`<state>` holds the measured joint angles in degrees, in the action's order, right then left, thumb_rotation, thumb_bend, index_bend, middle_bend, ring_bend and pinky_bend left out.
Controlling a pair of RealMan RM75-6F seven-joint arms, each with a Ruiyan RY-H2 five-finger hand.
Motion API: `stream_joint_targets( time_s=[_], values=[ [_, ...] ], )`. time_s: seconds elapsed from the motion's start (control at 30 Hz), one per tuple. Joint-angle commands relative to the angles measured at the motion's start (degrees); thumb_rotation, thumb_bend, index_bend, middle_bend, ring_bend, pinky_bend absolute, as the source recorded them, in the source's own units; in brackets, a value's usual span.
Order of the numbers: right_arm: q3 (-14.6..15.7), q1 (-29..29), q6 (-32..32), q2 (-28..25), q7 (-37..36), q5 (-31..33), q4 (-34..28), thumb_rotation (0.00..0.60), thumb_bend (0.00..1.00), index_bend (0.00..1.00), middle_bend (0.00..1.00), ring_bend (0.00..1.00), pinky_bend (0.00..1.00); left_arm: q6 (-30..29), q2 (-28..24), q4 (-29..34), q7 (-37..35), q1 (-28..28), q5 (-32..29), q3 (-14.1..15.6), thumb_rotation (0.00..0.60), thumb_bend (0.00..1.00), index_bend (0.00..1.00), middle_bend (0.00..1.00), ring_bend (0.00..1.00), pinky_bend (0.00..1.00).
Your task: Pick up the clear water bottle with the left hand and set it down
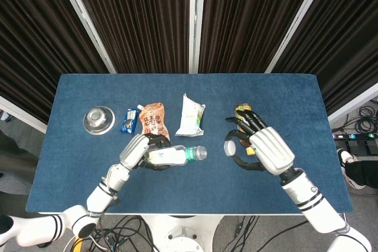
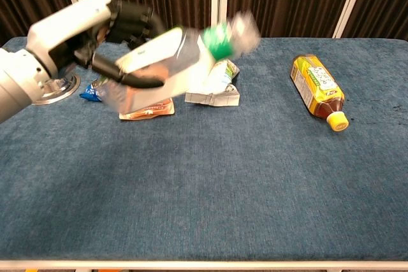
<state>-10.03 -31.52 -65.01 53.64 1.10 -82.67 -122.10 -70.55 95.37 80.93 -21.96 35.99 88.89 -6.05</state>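
Left hand (image 1: pixel 137 150) grips the tilted clear water bottle (image 1: pixel 173 155) above the table (image 1: pixel 71 163).

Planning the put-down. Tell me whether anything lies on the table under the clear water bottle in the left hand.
The left hand holds the clear water bottle on its side above bare blue table. Nothing visible lies directly beneath it. The orange pouch and white packet lie just beyond; the right hand is off to its cap end, apart.
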Motion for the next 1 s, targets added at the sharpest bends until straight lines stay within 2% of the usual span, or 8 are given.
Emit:
stream_joint_targets(
  time_s=[0.03,0.17,0.37,0.47,0.57,0.63,0.87,1.0],
  values=[
    [1.01,0.39,1.84,-0.75,-0.33,1.62,1.31,0.600,0.32,0.54,0.15,0.00,0.00,6.98,-2.03,-3.24,11.76,-0.37,-5.10,2.28,0.600,0.25,0.69,0.62,0.55,0.45],
    [2.60,0.06,4.57,0.67,0.46,2.53,3.24,0.600,0.32,0.54,0.15,0.00,0.00,9.24,-0.01,-6.20,16.66,-0.87,-8.43,2.47,0.600,0.25,0.69,0.62,0.55,0.45],
    [3.90,-0.44,6.46,4.49,2.98,3.84,6.36,0.600,0.32,0.54,0.14,0.00,0.00,9.74,3.17,-9.73,20.82,-0.93,-9.47,2.29,0.600,0.25,0.66,0.60,0.52,0.45],
    [4.75,-0.80,7.70,6.51,4.60,4.47,7.97,0.600,0.32,0.54,0.14,0.00,0.00,11.07,3.45,-9.98,22.76,-0.70,-9.96,2.59,0.600,0.22,0.52,0.49,0.40,0.40],
    [5.12,-1.38,8.68,8.45,6.79,5.46,9.65,0.600,0.32,0.54,0.14,0.00,0.00,11.54,2.53,-8.00,24.33,-0.84,-10.42,2.65,0.600,0.20,0.27,0.26,0.17,0.30],
    [5.17,-2.02,9.62,9.83,8.24,6.52,10.80,0.600,0.32,0.54,0.14,0.00,0.00,9.83,2.12,-6.86,24.48,-1.44,-10.06,2.25,0.600,0.20,0.23,0.22,0.13,0.28],
    [5.51,-5.07,12.86,16.61,15.80,10.41,17.74,0.600,0.32,0.54,0.14,0.00,0.00,4.70,-2.67,-2.32,23.62,-3.59,-7.70,1.90,0.600,0.20,0.21,0.21,0.13,0.25],
    [6.24,-6.82,14.36,21.85,21.00,12.53,23.60,0.600,0.32,0.49,0.12,0.00,0.00,0.38,-7.58,0.99,22.51,-6.36,-7.15,1.78,0.600,0.20,0.21,0.21,0.13,0.24]
  ],
)
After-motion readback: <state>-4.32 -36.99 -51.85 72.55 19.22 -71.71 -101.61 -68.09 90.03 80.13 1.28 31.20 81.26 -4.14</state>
